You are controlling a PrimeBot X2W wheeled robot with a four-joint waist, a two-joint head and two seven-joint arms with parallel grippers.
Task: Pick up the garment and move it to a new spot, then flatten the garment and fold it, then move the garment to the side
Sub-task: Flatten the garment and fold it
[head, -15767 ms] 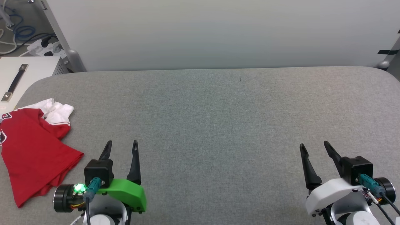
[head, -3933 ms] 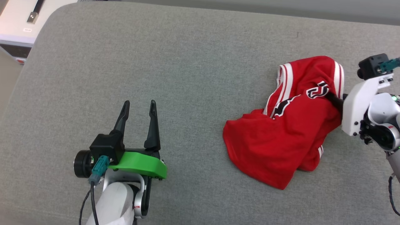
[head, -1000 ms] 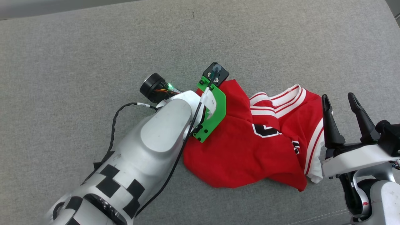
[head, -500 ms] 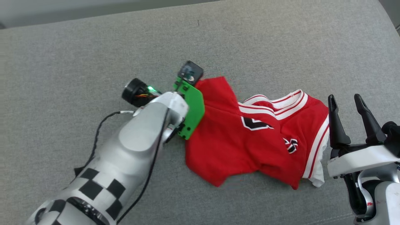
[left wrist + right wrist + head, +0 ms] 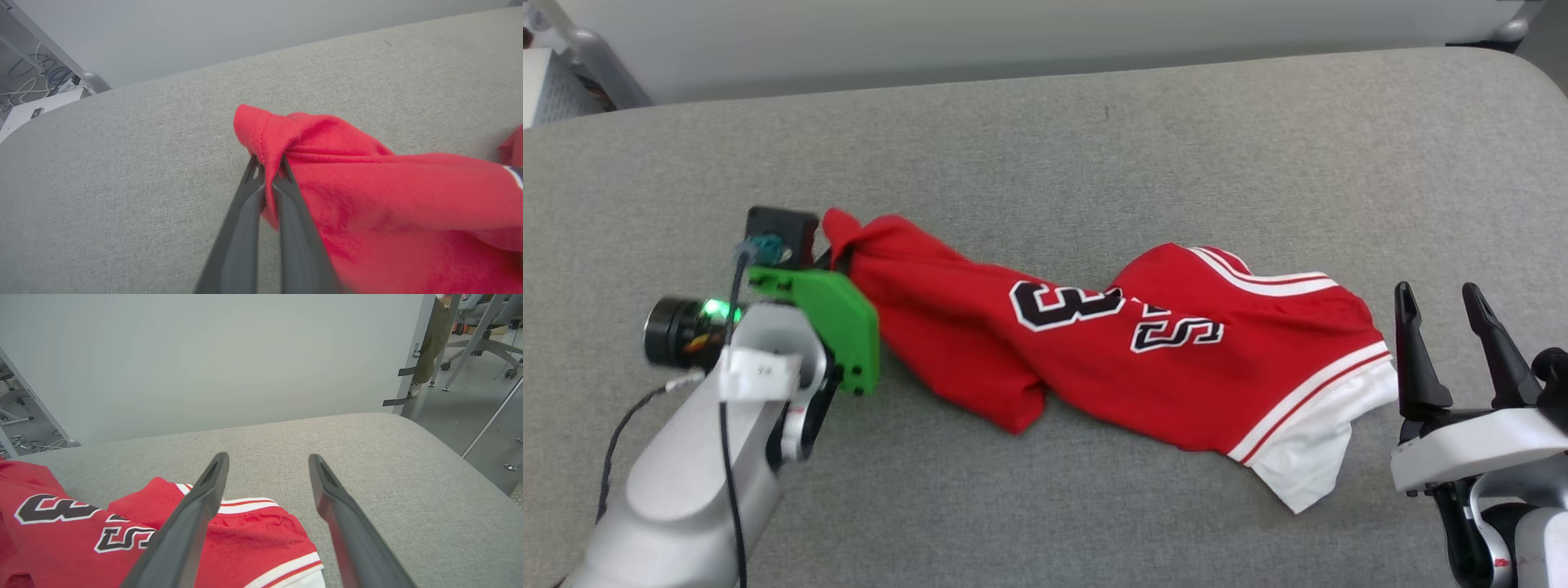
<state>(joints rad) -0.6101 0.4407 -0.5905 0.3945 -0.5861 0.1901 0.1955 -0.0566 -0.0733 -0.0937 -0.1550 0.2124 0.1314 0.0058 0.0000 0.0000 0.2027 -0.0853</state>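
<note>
The garment [image 5: 1111,351], a red jersey T-shirt with black white-outlined numerals and a white, striped sleeve end, lies stretched left to right across the grey padded table [image 5: 1045,147]. My left gripper [image 5: 267,163] is shut on a red hem corner at the garment's left end, which is bunched and lifted a little; in the head view its fingers are hidden behind the green wrist bracket [image 5: 837,318]. My right gripper [image 5: 1441,298] stands open just right of the white sleeve end, holding nothing. From the right wrist the garment [image 5: 122,535] lies to the left of the open right gripper [image 5: 267,459].
A pale partition wall [image 5: 1013,33] runs along the table's far edge. A white cabinet and floor cables [image 5: 32,81] sit beyond the far left corner. Chair legs [image 5: 478,330] stand on the floor past the table's right end.
My left gripper closed on the garment's corner and pulled it leftward, drawing the crumpled shirt out long across the table. The head camera shifted as well. The right gripper stayed open by the sleeve.
</note>
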